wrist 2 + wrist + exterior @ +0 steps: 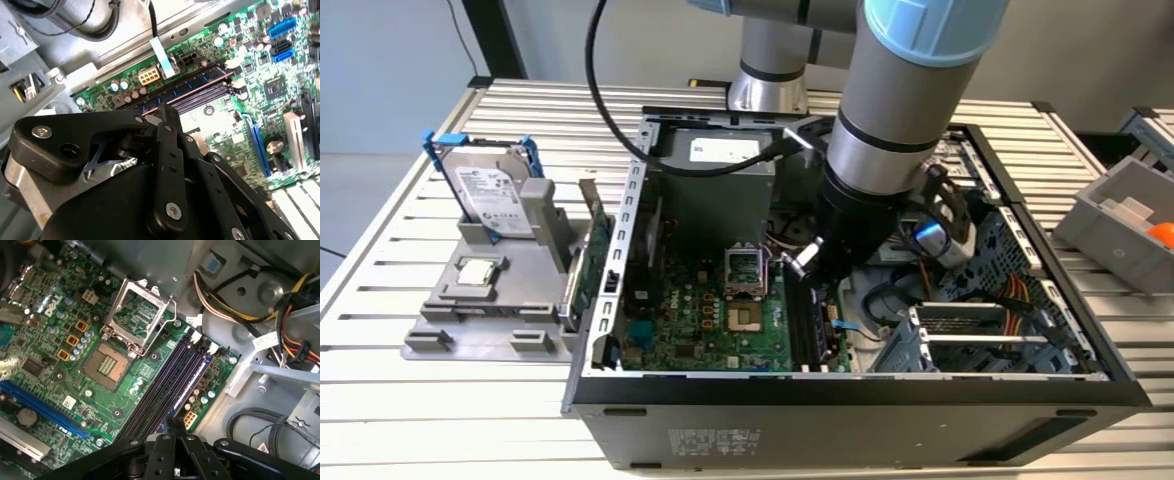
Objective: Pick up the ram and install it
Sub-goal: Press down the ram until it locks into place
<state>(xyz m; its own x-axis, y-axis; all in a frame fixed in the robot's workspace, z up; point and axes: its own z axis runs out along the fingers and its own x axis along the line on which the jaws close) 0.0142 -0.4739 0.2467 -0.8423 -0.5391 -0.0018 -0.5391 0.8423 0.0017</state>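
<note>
Ram (596, 255): thin flat card, dark blue, seemingly standing on one long edge in the outermost memory slot on the motherboard, inside the PC case (854, 400) and under the gripper. Hard to tell more of it.
Ram axis: long axis ran roughly parallel w/ the case wall and w/ the memory slots (798, 325), from the surface's near edge toward its far edge in the exterior view.
End effector (811, 280): black, hard plastic or metal, linkage arms w/ round screw heads; fingertips (172, 422) looked pressed together in both wrist views. It was apart from the ram, inside the case, just above the slots.
Arm: grey tube w/ pale blue cap, reaching down into the open case from the surface's far edge.
Slots (170, 385): long narrow black and dark-purple channels side by side w/ white clips at one end, near the motherboard's edge; also in the second wrist view (190, 92).
Motherboard (707, 320): green, glossy, dotted w/ small cylindrical capacitors; square CPU socket (110, 362) w/ its metal frame hinged up.
Case: black sheet-metal box, side open upward, cable bundles inside.
Surface (454, 400): ribbed aluminium slats.
Fixture extras: silver boxy hard drive (494, 195) w/ blue clips upright toward the far edge; small square silver chip (480, 268) lying flat.
</note>
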